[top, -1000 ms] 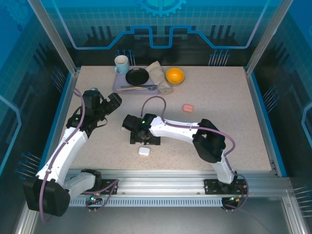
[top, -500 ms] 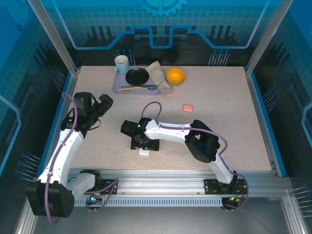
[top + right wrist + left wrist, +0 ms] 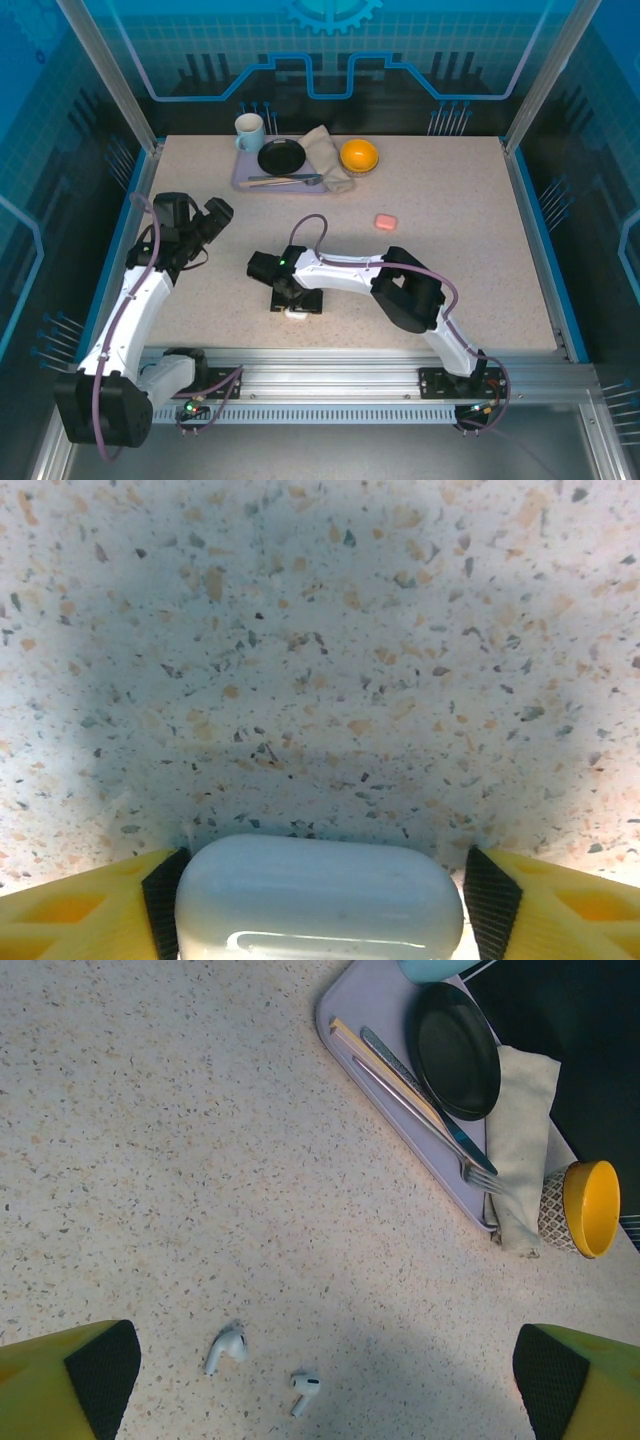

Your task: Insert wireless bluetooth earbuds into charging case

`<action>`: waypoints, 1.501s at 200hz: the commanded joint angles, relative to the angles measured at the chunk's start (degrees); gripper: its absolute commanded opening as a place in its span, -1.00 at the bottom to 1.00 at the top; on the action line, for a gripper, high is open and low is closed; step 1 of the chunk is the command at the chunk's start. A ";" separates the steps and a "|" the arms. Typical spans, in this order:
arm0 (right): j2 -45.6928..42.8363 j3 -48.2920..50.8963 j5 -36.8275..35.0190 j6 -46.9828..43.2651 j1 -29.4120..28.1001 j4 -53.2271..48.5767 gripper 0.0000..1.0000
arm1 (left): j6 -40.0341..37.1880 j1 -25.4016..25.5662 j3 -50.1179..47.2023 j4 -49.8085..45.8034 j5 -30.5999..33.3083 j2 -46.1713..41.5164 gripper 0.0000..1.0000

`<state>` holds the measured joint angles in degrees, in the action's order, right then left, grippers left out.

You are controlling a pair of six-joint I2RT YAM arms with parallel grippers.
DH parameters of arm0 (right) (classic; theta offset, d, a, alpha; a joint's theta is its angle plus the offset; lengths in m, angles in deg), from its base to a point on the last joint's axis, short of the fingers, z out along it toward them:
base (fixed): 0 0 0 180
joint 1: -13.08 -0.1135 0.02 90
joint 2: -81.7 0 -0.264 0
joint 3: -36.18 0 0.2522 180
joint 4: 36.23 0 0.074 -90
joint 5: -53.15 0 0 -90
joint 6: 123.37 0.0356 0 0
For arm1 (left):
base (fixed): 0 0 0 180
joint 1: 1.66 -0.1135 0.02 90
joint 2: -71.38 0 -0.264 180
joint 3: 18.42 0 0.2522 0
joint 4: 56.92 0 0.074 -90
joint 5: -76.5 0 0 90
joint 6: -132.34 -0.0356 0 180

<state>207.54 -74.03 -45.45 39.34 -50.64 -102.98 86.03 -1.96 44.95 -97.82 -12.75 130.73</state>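
Top cam:
- left gripper point(image 3: 215, 215): hangs over left part of surface point(image 3: 470, 250), pointing far-right.
- right gripper point(image 3: 293, 303): sits low by near edge, left of centre, directly on top of white case point(image 3: 295, 313); just a sliver of case visible under it.
- pink case point(image 3: 386, 221): lies alone right of centre, well apart from both arms.
- far edge: tray point(image 3: 240, 175) w/ mug point(image 3: 249, 130), black plate point(image 3: 281, 156) and fork point(image 3: 285, 180); cloth point(image 3: 325, 155) lies partly on tray's right end, yellow bowl point(image 3: 359, 155) just right of cloth.

Left wrist cam adds:
- two white earbuds point(image 3: 226, 1348) loose on bare surface, near each other but not touching, below the gap btwn the fingers, a bit left of mid.
- fingers point(image 3: 100, 1370) at opposite lower corners, spread wide, nothing btwn them: gripper fully open, holding nothing.
- tray items closer up: plate and fork side by side on tray, cloth folded along its right end, bowl touching cloth.

Right wrist cam adds:
- close-up of white case: rounded, glossy, lid shut, lying lengthwise btwn the two pads.
- one pad point(image 3: 165, 900) at each end of case, touching or nearly touching. Can't tell if actually clamped or a hair off.
- speckled surface beyond case in shadow.
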 commanded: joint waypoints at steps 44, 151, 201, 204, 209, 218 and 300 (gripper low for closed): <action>-0.69 3.45 0.03 1.36 -0.20 1.84 0.05 | 1.67 -0.50 -0.99 0.67 -2.33 -0.37 0.98; -15.27 18.49 -6.86 -2.34 11.18 4.34 -0.08 | 1.10 1.14 -2.47 7.35 -12.62 0.33 0.98; -22.85 26.32 -5.35 -2.92 18.78 8.74 -0.11 | 1.96 13.38 -7.17 19.06 -13.57 5.06 0.98; -23.42 26.72 -5.15 -2.92 19.25 9.04 -0.11 | 2.08 14.26 -7.80 20.29 -13.58 5.31 0.98; -24.39 27.32 -4.82 -2.79 19.92 9.54 -0.11 | 2.38 15.65 -8.81 22.71 -13.63 5.80 0.98; -26.28 28.35 -4.09 -2.51 21.23 10.47 -0.12 | 2.86 18.01 -10.49 26.89 -13.52 6.65 0.98; -37.13 29.45 6.92 3.76 29.75 19.48 -0.12 | 0.33 32.00 -20.10 54.52 -11.35 13.31 0.97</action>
<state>171.94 -43.30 -43.33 39.73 -22.23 -86.59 88.74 26.76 25.45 -54.74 -24.81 142.32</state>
